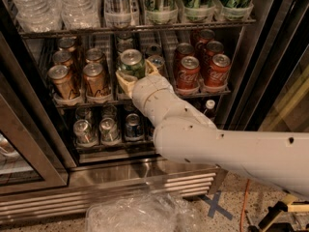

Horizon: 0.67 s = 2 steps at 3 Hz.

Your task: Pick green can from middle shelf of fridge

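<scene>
Where gold cans [94, 79] and red cans [188, 72] line the middle shelf [109, 102] — jaws between, pinching the green can [131, 62].

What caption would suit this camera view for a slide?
The robot's hand grips the green can on the middle shelf of the fridge, between gold cans and red cans.
</scene>
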Each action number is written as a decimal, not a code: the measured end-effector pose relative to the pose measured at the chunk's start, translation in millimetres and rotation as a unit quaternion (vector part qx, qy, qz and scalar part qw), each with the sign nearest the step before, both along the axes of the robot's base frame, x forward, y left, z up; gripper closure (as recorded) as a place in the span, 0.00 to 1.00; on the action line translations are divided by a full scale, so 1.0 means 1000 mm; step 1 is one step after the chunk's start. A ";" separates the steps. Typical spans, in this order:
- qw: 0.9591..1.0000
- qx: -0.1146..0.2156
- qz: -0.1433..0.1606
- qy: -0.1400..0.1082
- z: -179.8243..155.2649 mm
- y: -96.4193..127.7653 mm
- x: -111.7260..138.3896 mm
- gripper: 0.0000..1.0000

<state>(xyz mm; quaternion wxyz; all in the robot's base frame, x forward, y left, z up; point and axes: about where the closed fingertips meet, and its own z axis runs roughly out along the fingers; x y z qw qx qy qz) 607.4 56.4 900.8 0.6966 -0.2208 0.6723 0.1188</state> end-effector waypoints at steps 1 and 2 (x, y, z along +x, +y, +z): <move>1.000 -0.004 0.003 -0.002 0.001 -0.007 -0.019 1.00; 1.000 -0.009 0.008 0.000 -0.002 -0.018 -0.052 1.00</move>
